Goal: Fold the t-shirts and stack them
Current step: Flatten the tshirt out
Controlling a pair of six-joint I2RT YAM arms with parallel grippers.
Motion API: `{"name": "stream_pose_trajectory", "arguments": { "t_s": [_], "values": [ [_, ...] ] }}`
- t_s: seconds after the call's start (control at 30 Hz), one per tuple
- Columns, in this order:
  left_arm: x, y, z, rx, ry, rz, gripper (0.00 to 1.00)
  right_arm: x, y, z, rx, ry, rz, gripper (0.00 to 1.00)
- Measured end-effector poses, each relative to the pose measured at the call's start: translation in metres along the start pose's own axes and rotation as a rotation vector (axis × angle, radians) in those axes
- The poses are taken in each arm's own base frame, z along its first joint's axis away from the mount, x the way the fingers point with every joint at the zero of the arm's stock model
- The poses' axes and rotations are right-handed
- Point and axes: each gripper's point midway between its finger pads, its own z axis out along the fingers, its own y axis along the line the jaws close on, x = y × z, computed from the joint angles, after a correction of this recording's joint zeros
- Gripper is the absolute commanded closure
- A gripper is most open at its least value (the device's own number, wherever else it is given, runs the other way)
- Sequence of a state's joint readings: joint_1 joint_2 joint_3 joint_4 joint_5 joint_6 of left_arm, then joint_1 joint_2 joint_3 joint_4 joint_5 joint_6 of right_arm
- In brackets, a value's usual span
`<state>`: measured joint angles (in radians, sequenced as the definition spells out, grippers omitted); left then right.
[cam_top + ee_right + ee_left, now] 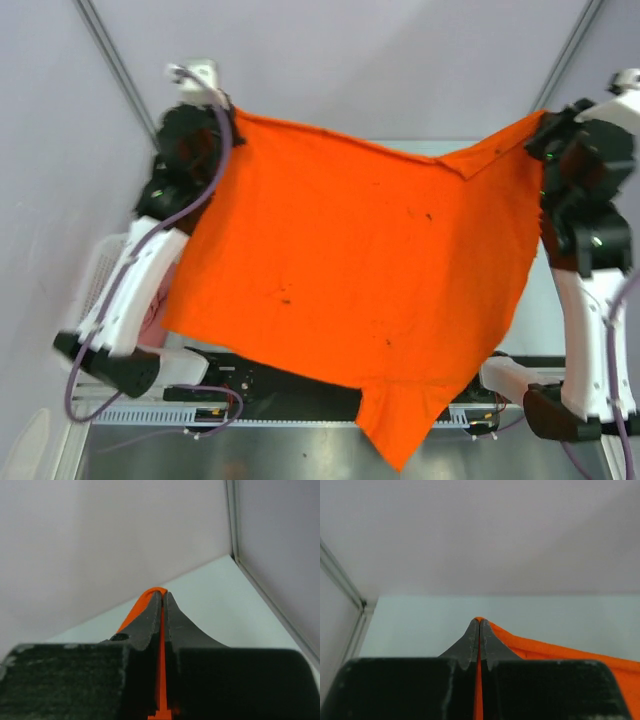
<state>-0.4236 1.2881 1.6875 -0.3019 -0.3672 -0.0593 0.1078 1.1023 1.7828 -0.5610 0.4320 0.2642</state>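
Top external view: orange t-shirt (350, 270) hangs spread out above the table (400, 146).
Left gripper (479, 622): pinched tight on one shirt corner, high over the table's left side.
Right gripper (162, 595): clamped on the opposite corner, over the table's right side.
White lattice basket (100, 265): at the table's left edge.

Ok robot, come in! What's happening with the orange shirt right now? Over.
Left gripper shut on orange t-shirt corner. Right gripper shut on other corner. Shirt hangs spread between both arms. White basket at left, out of the way.
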Motion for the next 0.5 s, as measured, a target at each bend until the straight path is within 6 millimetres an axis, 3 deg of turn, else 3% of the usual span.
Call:
{"name": "stream_pose_trajectory", "arguments": {
  "t_s": [0.13, 0.2, 0.33, 0.5],
  "values": [
    [0.158, 0.007, 0.05, -0.03, 0.31, 0.106, 1.0, 0.108, -0.027, 0.051, 0.099, 0.189, -0.088, 1.0],
    [0.216, 0.016, 0.065, -0.043, 0.417, 0.13, 1.0, 0.168, -0.046, 0.07, 0.141, 0.291, -0.124, 1.0],
    [0.298, 0.027, 0.106, -0.063, 0.537, 0.11, 1.0, 0.254, -0.083, 0.099, 0.215, 0.442, -0.152, 1.0],
    [0.367, 0.027, 0.164, -0.064, 0.6, 0.044, 1.0, 0.324, -0.105, 0.131, 0.248, 0.552, -0.135, 1.0]
  ]
}}
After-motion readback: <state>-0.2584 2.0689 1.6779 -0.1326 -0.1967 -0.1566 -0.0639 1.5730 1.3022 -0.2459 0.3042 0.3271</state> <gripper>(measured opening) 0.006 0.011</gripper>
